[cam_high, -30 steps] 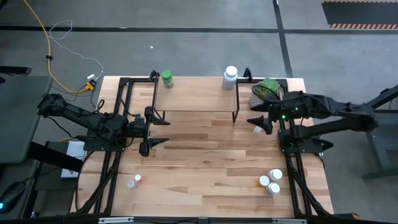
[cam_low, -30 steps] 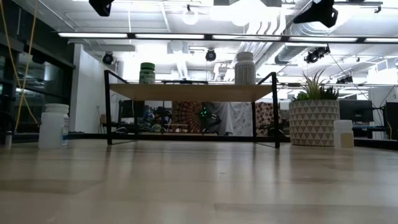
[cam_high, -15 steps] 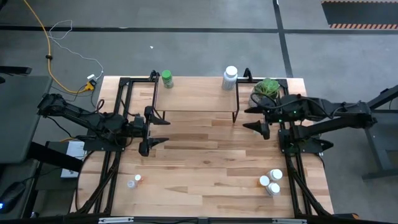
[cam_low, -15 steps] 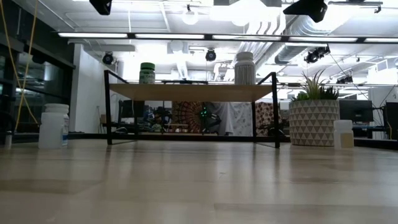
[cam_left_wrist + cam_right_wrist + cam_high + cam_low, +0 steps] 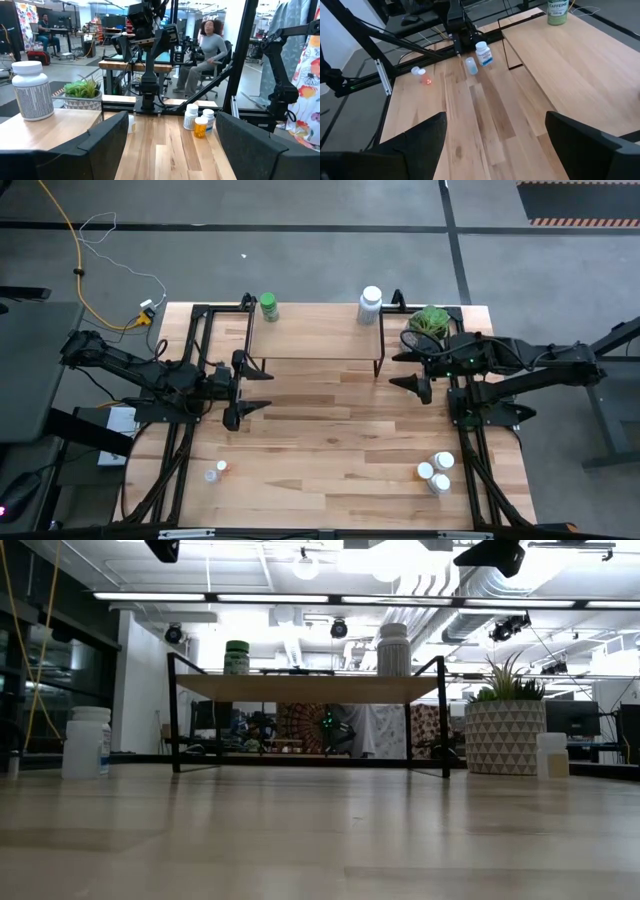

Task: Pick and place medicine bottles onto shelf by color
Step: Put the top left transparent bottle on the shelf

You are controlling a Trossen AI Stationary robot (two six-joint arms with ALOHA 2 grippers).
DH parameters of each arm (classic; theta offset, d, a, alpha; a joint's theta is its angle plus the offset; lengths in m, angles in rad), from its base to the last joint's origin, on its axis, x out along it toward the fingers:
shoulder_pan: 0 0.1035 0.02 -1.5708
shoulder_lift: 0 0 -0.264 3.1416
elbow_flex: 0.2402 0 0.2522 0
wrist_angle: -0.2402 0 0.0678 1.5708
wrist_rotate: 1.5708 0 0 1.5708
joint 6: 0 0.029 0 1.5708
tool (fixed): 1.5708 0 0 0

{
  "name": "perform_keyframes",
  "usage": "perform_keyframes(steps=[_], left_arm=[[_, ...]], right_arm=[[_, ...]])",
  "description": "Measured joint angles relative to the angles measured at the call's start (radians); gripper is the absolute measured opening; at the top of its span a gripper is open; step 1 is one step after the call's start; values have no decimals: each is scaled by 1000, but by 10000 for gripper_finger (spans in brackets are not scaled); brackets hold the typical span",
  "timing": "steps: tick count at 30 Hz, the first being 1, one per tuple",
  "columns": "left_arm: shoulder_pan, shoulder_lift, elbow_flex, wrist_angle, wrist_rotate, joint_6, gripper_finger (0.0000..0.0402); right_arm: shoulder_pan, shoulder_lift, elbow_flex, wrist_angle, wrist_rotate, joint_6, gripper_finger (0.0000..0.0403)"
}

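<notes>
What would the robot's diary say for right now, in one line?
shelf: green-capped bottle, white bottle | right gripper: open, empty, beside shelf | left gripper: open, empty, in front of shelf

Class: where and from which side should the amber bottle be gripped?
By its upper body, from above: the amber bottle stands upright, and two white bottles crowd close behind it, so the jaws probably fit best across its free sides.

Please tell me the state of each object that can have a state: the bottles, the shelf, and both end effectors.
Green-capped bottle: upright on shelf, capped.
White-capped bottle: upright on shelf, capped.
Low light-wood shelf on black legs: standing, holds two bottles.
Cluster of small bottles: on table, not yet shelved.
Left end effector: open, empty.
Right end effector: open, empty, beside the shelf.
</notes>
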Motion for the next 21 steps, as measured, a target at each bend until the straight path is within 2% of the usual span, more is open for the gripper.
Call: perform_keyframes(steps=[9,15,21], left_arm=[[0,4,0,11,19,-12,291],[0,23,0,-6,23,-68,291],[0,39,0,-23,34,-76,291]], right_arm=[[0,0,0,-3,0,-45,330],[1,2,-1,-107,-1,-36,330],[55,-18,-150,-6,-2,-7,330]])
